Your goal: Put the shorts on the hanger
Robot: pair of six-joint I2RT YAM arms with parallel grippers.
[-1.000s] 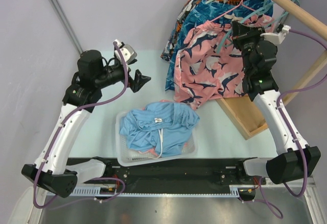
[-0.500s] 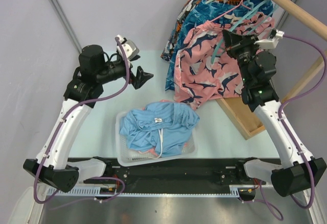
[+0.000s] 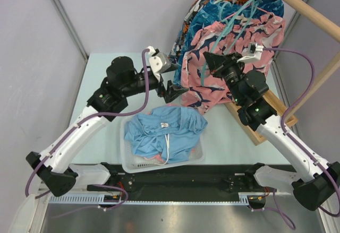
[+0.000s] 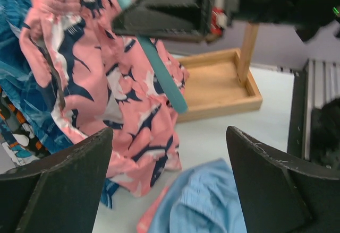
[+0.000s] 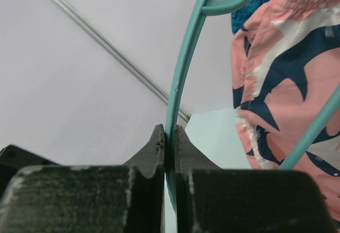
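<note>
The light blue shorts point(image 3: 164, 129) lie crumpled in a white basket point(image 3: 129, 164), white drawstring showing; their edge also shows in the left wrist view point(image 4: 210, 201). My right gripper point(image 3: 208, 59) is shut on the thin teal hanger point(image 3: 219, 37), holding it in front of the hanging pink shark shorts point(image 3: 212, 87). In the right wrist view the hanger's bar point(image 5: 183, 68) runs up from between my closed right gripper point(image 5: 169, 132). My left gripper point(image 3: 174, 91) is open and empty, above the table between basket and hanging clothes. Its view point(image 4: 169, 132) shows the hanger point(image 4: 154, 58).
Pink shark-print shorts point(image 4: 122, 100) and blue patterned garments point(image 3: 210, 15) hang from a wooden rail point(image 3: 297, 5) at the back right. The rail's wooden base tray point(image 3: 260, 124) sits on the table right of the basket. Purple-grey walls close in the left and back.
My left arm has swung right, toward the hanging clothes. My right gripper has moved left and down, carrying the teal hanger with it.
</note>
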